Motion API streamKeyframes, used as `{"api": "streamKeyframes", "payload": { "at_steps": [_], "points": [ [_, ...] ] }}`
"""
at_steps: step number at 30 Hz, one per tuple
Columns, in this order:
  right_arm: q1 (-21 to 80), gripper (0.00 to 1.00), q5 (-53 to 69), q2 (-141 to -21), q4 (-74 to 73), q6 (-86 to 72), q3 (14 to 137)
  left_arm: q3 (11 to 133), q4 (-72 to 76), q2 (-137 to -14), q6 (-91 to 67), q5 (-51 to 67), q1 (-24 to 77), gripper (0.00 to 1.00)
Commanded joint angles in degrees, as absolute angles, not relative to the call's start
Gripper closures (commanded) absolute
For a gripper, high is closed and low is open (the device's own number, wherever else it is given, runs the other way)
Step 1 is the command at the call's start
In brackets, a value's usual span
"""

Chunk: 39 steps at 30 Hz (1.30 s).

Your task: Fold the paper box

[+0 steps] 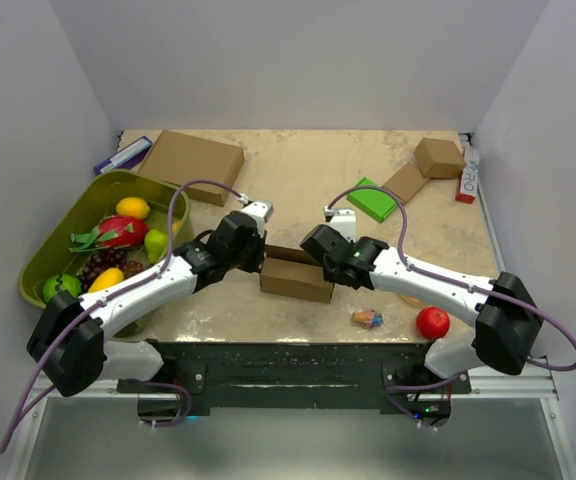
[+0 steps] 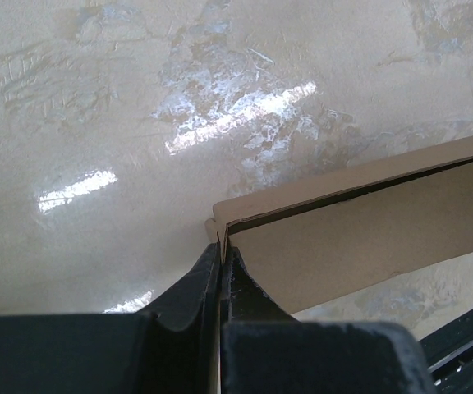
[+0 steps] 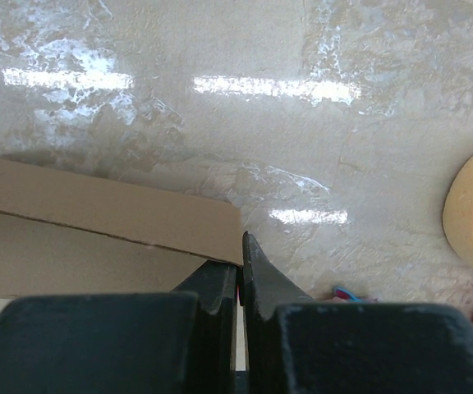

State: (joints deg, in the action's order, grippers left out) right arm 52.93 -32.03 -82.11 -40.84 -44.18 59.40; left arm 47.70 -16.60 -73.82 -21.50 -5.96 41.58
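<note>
The paper box (image 1: 296, 275) is held up above the desk (image 1: 318, 170) near its front edge. The left hand (image 2: 221, 254) pinches its left end and the right hand (image 3: 241, 261) its right end, both nipped tight on cardboard. A small wrapped thing (image 1: 368, 319) and a red fruit (image 1: 432, 322) lie near on the right, and a green fruit tray (image 1: 56, 238) stands well apart on the left.

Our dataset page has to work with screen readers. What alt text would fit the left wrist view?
The left gripper, its black fingers shut, pinches the near corner of a plain brown cardboard paper box. The box stretches away to the right above a glossy, mottled beige table.
</note>
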Motion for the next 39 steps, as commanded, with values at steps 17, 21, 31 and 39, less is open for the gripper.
{"api": "streamKeyframes", "payload": {
  "at_steps": [17,21,31,39],
  "points": [
    [54.14,0.19,-34.19,-65.32,-36.48,-34.02,58.54,52.12,-13.18,-76.38,-14.85,-0.79,42.71,1.00],
    [55.28,0.26,-33.49,-63.46,-34.37,-30.78,58.62,52.91,-13.36,-76.55,-14.59,-0.97,42.80,1.00],
    [70.75,0.45,-32.26,-70.39,-24.09,-17.93,57.13,54.05,-14.68,-77.34,-13.54,-1.41,42.71,1.00],
    [70.93,0.46,-34.54,-76.11,-19.69,-17.58,54.67,54.23,-14.68,-77.96,-13.36,-0.97,42.80,1.00]
  ]
}}
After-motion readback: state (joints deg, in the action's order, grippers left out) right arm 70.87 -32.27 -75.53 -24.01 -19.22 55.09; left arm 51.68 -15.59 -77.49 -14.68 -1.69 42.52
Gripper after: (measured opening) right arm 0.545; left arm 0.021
